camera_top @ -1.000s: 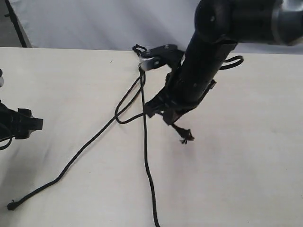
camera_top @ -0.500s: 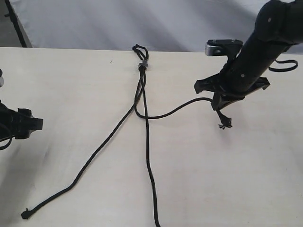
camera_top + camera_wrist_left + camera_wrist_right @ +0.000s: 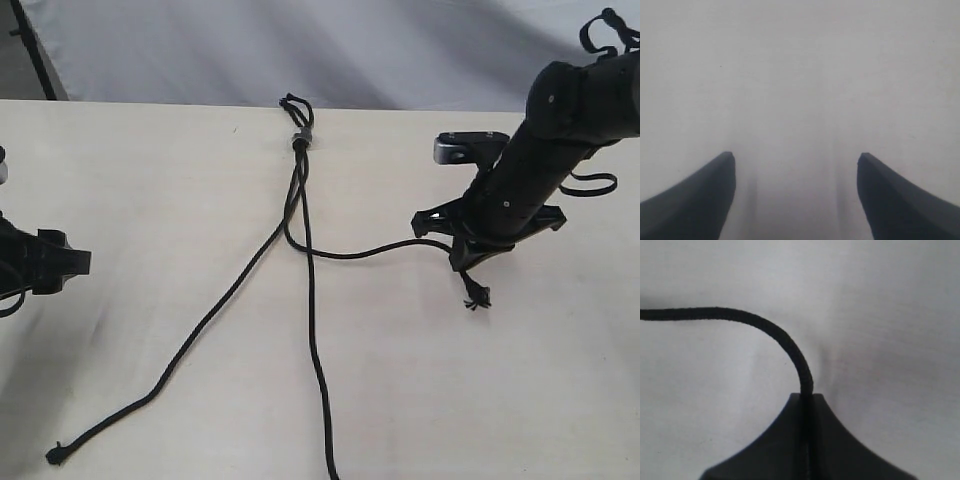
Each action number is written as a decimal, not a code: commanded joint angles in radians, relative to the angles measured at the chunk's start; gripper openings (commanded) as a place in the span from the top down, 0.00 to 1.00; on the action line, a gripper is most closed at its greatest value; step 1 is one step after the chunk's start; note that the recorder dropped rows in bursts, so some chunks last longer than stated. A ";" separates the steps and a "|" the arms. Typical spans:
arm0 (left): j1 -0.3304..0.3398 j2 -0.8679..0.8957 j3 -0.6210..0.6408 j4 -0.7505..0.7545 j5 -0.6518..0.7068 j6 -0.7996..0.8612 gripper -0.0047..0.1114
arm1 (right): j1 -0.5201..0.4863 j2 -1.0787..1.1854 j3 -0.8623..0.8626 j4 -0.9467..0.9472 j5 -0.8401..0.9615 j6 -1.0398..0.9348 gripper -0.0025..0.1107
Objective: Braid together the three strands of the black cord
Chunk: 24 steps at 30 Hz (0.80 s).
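Rope ends lie nearest: the left strand [image 3: 200, 328] of the black cord [image 3: 304, 200] finishes in a small frayed knot [image 3: 55, 453] at the near left of the table [image 3: 500, 400]. The middle strand [image 3: 310, 330] runs off the near edge of the exterior view, so I cannot see its end. A little farther back, at the left edge, my left pincer [image 3: 796, 157] sits low over bare tabletop, well apart from every strand. Its two fingers [image 3: 700, 200] are spread wide with nothing between them. On the right, at about the same depth, my right pincer [image 3: 806, 399] is pressed closed on the right strand [image 3: 350, 256], which comes out of the seam between the fingers in the wrist view and bends away in a smooth arc. The short tail of that strand hangs from the near side of the pincer and ends in a frayed tip [image 3: 476, 298]; whether it touches the table I cannot tell. From my grip the strand runs leftward, crosses the middle strand, over or under I cannot tell, and curls toward the far side. All three strands meet at the joining knot [image 3: 298, 140] near the table's far edge, with a short loop [image 3: 293, 102] just beyond it.
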State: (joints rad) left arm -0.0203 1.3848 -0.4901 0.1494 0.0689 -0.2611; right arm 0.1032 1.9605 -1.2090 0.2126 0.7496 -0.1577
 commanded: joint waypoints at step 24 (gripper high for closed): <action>-0.238 -0.004 -0.005 -0.003 0.036 -0.010 0.40 | -0.008 -0.252 0.003 -0.134 0.015 0.076 0.50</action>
State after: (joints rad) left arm -0.1605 1.3848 -0.4901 0.1494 0.0850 -0.2637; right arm 0.1032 1.7802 -1.2074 0.0895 0.7722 -0.0743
